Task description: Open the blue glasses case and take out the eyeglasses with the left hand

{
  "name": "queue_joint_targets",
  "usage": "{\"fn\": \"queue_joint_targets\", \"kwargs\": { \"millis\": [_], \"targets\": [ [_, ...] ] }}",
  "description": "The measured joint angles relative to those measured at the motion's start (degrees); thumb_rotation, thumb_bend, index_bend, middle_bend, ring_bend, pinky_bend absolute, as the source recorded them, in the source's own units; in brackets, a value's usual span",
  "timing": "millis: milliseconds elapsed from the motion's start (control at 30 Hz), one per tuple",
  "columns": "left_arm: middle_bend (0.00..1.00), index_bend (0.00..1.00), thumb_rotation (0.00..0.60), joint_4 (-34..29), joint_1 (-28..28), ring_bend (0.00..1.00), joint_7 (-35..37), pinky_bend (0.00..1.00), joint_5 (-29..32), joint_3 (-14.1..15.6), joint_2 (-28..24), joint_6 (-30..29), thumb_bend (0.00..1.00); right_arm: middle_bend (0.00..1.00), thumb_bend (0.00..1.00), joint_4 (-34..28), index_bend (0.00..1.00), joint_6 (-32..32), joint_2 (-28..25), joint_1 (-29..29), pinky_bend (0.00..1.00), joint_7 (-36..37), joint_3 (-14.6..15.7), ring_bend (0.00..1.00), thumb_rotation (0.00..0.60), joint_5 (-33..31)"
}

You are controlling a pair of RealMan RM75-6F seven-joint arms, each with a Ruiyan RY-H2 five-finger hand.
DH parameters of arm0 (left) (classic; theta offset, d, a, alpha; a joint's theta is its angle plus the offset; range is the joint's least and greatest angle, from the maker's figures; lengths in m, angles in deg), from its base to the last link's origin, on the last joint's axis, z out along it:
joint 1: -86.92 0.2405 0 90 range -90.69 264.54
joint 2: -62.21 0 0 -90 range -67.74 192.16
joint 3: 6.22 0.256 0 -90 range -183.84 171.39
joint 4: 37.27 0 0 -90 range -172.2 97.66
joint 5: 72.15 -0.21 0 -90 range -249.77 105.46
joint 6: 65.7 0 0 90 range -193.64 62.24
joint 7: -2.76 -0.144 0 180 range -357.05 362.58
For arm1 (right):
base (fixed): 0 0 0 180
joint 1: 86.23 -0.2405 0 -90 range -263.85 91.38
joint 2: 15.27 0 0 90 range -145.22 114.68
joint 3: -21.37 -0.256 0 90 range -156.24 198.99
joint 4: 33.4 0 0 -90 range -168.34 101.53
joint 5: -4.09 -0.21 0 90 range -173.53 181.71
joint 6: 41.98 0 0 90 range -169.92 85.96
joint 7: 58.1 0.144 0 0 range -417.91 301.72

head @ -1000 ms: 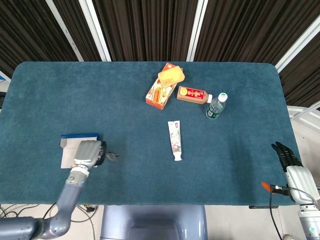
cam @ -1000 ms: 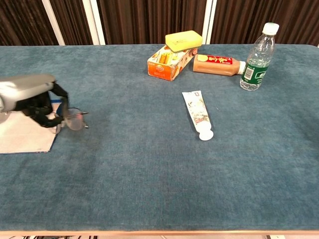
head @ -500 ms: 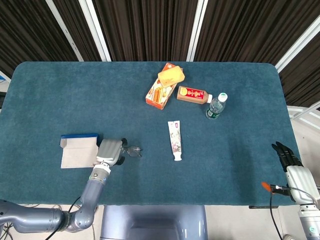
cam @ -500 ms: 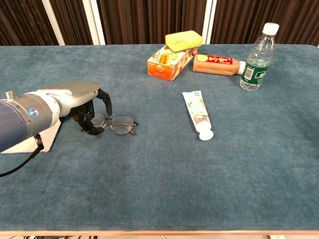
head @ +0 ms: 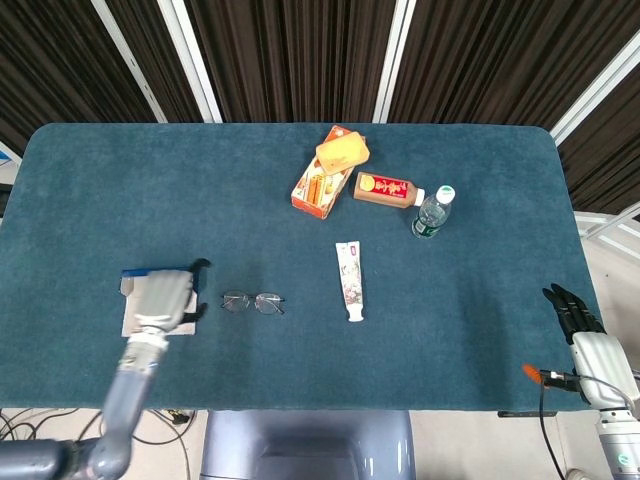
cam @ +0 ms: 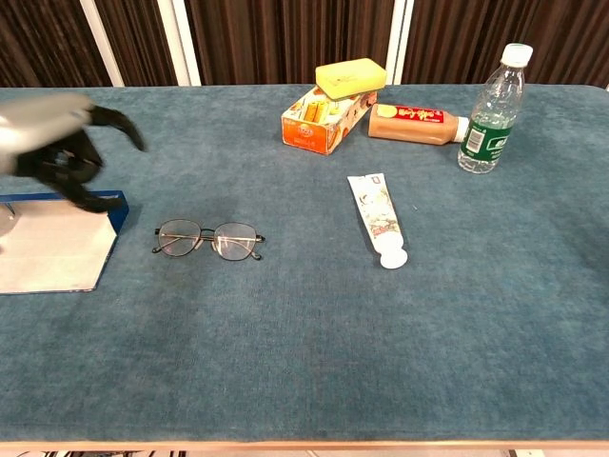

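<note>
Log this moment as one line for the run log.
glasses: on table, out of case | left hand: empty, above case | right hand: idle at table edge

- Your left hand [head: 164,300] sits at about 8 o'clock in the head view, holding nothing, fingers apart and loosely curved, one dark fingertip jutting toward 1 o'clock.
- Left forearm runs down toward 6 o'clock, to an elbow near the frame's bottom edge.
- Chest view: the left hand shows blurred at the far left.
- Your right hand [head: 574,310] rests at 4 o'clock, dark fingers together pointing toward 11 o'clock; grip state unclear.
</note>
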State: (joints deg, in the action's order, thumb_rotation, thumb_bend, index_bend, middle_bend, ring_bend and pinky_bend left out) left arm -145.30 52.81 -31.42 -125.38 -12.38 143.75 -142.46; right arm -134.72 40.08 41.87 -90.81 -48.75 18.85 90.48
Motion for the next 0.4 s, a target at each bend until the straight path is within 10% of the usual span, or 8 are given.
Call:
{"fn": "queue_joint_targets", "kwargs": {
  "millis": [167,400],
  "targets": [
    [0.03,0.00,0.600,0.1,6.0,0.03,6.0,0.22,-10.6,5.9,-6.7,-3.9,0.20,0.00,0.12,0.0,0.00,0.1,0.1,0.0,0.19,-0.4,0.0,0.00,0.600,0.1],
    [0.00,0.00,0.600,7.2,16.4,0.00,14.1,0.11,-21.3,12.4,-11.8,-14.4,0.07,0.00,0.12,0.5,0.00,1.0,0.6,0.2,0.19,-1.7,0.0,0.00,0.600,0.9]
  ]
}}
